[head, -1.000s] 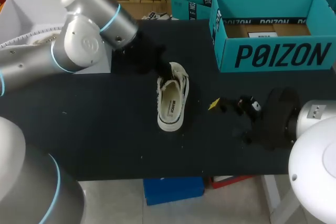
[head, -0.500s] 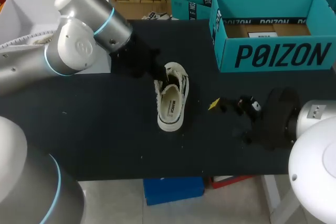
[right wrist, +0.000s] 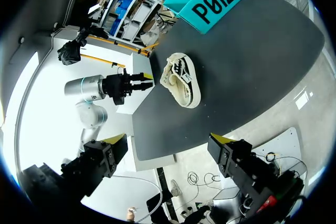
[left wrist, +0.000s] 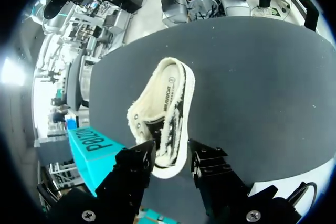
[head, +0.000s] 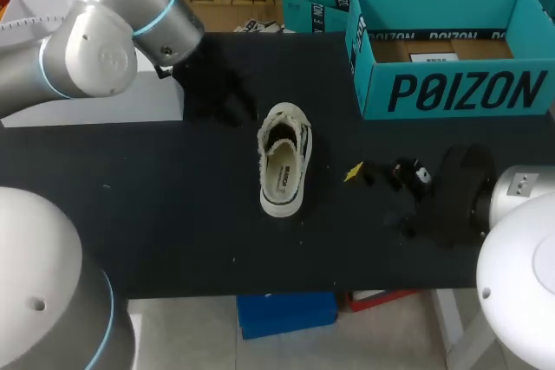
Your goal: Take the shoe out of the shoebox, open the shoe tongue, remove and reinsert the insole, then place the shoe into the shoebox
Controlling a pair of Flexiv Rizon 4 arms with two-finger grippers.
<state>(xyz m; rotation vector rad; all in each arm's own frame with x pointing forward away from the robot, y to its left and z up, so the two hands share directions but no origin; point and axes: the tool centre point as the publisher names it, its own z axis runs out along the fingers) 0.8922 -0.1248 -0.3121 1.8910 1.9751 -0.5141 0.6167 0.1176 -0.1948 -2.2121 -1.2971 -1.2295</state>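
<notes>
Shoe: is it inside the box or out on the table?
Out. The shoe lies on the black table with its opening facing up, clearly apart from the teal shoebox.

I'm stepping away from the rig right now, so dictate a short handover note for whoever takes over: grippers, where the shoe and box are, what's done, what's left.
Left gripper: open, empty, clear of the shoe.
Right gripper: open, empty, beside the shoe and not touching it.
Shoe: lies on the table, outside the shoebox, with the insole showing inside.
Shoebox: open, at the table's far right, with no shoe in it.
Done: the shoe is out of the box.
Unclear: whether the insole was already removed and reinserted.
Left: at least placing the shoe into the shoebox.
</notes>
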